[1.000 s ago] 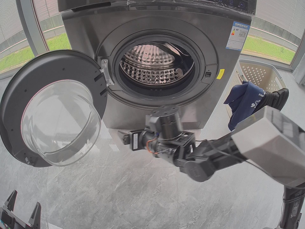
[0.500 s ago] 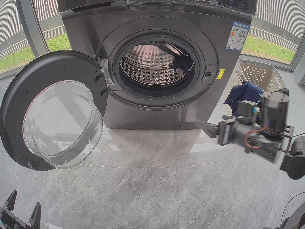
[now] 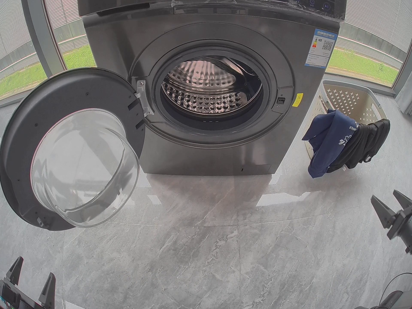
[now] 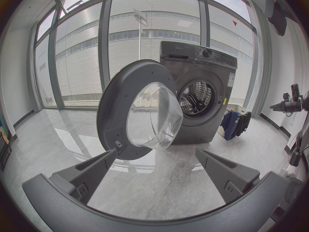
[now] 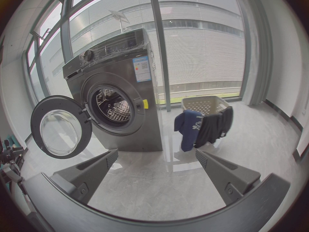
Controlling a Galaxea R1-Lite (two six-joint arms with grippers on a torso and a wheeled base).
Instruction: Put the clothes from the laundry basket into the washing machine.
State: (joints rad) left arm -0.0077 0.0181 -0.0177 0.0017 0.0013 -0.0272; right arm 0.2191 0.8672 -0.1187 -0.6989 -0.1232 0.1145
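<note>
A grey front-loading washing machine (image 3: 206, 65) stands ahead with its round door (image 3: 68, 146) swung open to the left and its steel drum (image 3: 206, 91) bare. To its right sits a beige laundry basket (image 3: 356, 101); a blue garment (image 3: 330, 140) and a black garment (image 3: 365, 142) hang over its front rim. My right gripper (image 3: 392, 207) is open at the right edge, below and in front of the basket. My left gripper (image 3: 30, 280) is open at the bottom left corner, well short of the door. Both grippers hold nothing.
Glossy grey floor (image 3: 214, 245) stretches in front of the machine. The open door juts out on the left at about drum height. Glass walls with window frames (image 3: 38, 26) run behind the machine and basket.
My right arm has swung from in front of the machine's base out to the right and drawn back, so the blue and black garments on the basket rim are uncovered. The left gripper kept still.
</note>
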